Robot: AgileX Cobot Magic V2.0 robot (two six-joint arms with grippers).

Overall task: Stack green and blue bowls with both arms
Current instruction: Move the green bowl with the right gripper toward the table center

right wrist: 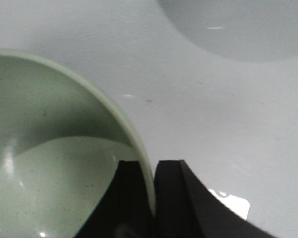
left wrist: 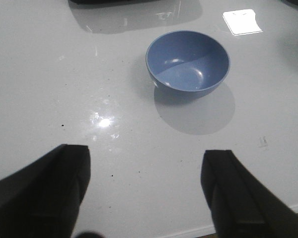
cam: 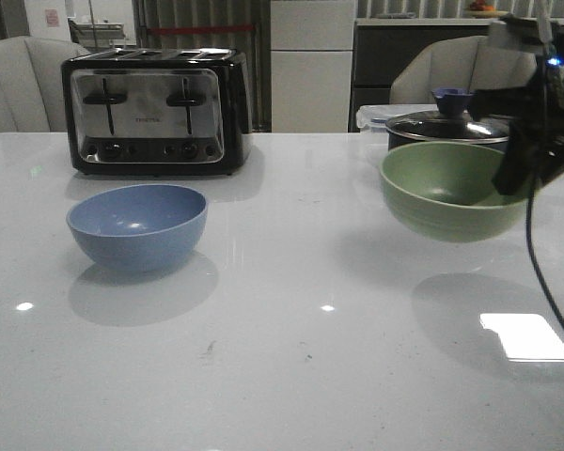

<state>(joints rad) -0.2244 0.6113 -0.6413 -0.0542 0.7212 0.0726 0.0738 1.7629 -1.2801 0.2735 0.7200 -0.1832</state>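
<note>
The pale green bowl hangs above the table at the right, its shadow on the white top below it. My right gripper is shut on the bowl's right rim; in the right wrist view the green bowl's wall runs between the two black fingers, with my right gripper pinching it, one finger inside and one outside. The dusty blue bowl sits upright and empty on the table at the left. The left wrist view shows the blue bowl well ahead of my left gripper, which is open with only bare table between its fingers.
A black and chrome toaster stands at the back left. A dark lidded saucepan sits behind the green bowl at the back right. A thin black cable hangs from the right arm. The near table edge shows below the left gripper.
</note>
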